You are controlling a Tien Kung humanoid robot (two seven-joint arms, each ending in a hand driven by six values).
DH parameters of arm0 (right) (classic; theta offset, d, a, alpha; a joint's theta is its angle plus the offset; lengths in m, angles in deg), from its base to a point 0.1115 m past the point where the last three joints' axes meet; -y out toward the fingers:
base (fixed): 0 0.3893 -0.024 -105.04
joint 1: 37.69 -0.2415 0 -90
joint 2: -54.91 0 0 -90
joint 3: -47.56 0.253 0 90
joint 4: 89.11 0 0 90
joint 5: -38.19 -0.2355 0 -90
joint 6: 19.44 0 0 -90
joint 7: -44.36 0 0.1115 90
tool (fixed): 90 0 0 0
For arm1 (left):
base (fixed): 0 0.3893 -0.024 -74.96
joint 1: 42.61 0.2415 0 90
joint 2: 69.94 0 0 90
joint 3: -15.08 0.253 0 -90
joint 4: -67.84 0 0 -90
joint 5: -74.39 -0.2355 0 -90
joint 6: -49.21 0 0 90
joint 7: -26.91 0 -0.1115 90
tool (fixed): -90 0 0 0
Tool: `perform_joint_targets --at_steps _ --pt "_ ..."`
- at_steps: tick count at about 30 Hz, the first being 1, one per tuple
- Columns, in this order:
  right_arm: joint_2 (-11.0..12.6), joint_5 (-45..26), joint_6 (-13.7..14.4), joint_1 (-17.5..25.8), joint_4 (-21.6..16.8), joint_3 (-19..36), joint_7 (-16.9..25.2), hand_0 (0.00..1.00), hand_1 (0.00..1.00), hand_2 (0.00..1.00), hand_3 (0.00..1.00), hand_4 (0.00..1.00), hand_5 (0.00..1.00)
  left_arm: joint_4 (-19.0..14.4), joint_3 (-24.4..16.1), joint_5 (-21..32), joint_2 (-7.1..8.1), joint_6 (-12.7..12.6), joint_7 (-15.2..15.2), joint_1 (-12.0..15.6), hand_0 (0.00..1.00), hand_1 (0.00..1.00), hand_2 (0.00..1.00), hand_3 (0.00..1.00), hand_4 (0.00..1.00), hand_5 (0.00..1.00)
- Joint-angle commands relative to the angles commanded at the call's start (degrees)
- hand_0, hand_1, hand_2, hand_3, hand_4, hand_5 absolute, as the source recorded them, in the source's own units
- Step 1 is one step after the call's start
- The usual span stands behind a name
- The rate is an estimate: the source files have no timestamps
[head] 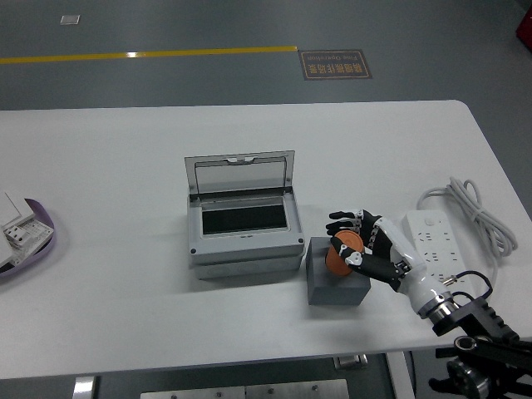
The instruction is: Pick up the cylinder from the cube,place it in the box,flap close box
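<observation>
a white bench (125, 166) is seen from above. near its middle a grey box (243, 218) stands with its lid (239, 174) raised at the 12 o'clock side, the dark inside left open to view. just beside the box, at its 4 o'clock, a dark grey cube (337, 283) is set on the bench. an orange cylinder (340, 253) rests on top of the cube. the right hand (366, 247) is brought in from 5 o'clock, and its black fingers (342, 221) are curled around the cylinder, pinching it while it still sits on the cube. a white power strip (435, 243) with a coiled cable (474, 208) is laid at 3 o'clock of the hand, partly covered by the wrist. at the 9 o'clock edge of the bench a white and purple object (21, 237) is cut off by the frame. beyond the bench a grey floor with a yellow line (150, 55) is seen
</observation>
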Motion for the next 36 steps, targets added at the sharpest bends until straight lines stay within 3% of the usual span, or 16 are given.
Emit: perform_joint_targets --at_steps 17,36 --pt "0.3 0.7 0.0 -2.5 -0.3 -2.7 -1.5 0.772 0.681 0.656 0.681 0.642 0.079 0.1 -1.9 -2.2 0.1 0.3 -0.8 0.2 0.508 0.547 0.554 0.587 0.71 0.136" --pt "0.2 0.4 2.2 -0.5 -0.7 0.0 0.4 0.78 0.69 0.658 0.68 0.645 0.141 -0.1 -1.9 -2.2 0.1 0.6 -1.0 0.3 0.507 0.547 0.554 0.587 0.705 0.133"
